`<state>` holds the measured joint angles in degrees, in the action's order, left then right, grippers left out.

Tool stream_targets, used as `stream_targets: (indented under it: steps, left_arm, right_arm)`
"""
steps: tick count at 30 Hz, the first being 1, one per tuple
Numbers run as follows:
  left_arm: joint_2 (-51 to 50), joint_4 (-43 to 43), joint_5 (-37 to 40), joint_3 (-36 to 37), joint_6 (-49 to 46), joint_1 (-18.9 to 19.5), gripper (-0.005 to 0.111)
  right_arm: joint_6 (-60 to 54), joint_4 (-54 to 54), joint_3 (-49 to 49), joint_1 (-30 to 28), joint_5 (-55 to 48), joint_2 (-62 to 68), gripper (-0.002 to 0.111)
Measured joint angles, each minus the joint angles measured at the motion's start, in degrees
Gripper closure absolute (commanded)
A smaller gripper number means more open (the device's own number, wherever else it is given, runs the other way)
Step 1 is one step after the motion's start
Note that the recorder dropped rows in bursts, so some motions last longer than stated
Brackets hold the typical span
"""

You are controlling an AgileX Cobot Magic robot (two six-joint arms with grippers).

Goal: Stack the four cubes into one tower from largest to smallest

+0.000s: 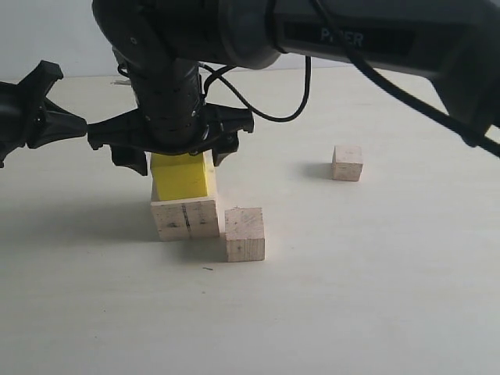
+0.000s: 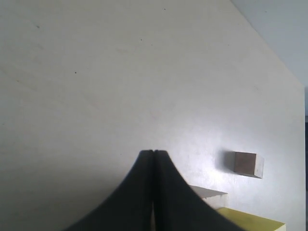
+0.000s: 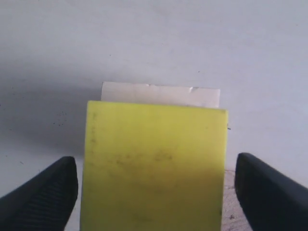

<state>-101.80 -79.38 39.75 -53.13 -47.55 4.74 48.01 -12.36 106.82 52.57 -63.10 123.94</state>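
Yellow cube (image 1: 181,176) – smooth painted faces, faintly scuffed top – sits on the large cube (image 1: 185,218), which is bare pale wood with a dark line down its near face. Medium cube (image 1: 244,233), same raw wood with visible grain, stands on the bench (image 1: 375,305) just beside the large one, to its right in the exterior view. Small cube (image 1: 347,162) sits alone, well apart further right. Right pincer (image 1: 177,162) is spread wide, its black ribbed fingers (image 3: 48,192) flanking the yellow cube with gaps on both sides – gripping nothing. Left pincer (image 2: 153,155) is pressed closed and empty, off to the left. Bench is matte off-white with tiny dark specks. A pale blue-grey wall (image 1: 55,31) is behind it.
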Motion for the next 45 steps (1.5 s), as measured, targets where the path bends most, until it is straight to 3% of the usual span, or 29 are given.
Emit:
stream_targets:
  steps: [12,26,33,39,45]
  left_arm:
    - [0.0,0.0,0.0,0.0,0.0,0.0,0.107]
    - [0.0,0.0,0.9,0.0,-1.2,0.0,0.107]
    - [0.0,0.1,1.5,0.0,-1.9,0.0,0.107]
    - [0.0,0.6,1.7,0.0,-2.0,0.0,0.107]
    - [0.0,0.6,1.7,0.0,-2.5,0.0,0.107]
  right_arm:
    - [-1.6,-1.1,0.0,0.0,-0.5,-2.8,0.020]
    - [-12.7,-7.0,-1.5,-1.6,-6.4,-14.5,0.020]
    - [-10.9,-8.2,-17.7,-1.8,-5.9,-21.0,0.020]
    - [-7.9,-1.9,-32.0,-1.8,6.8,-22.7,0.020]
    - [-6.6,0.0,-38.9,-1.8,15.7,-22.7,0.020]
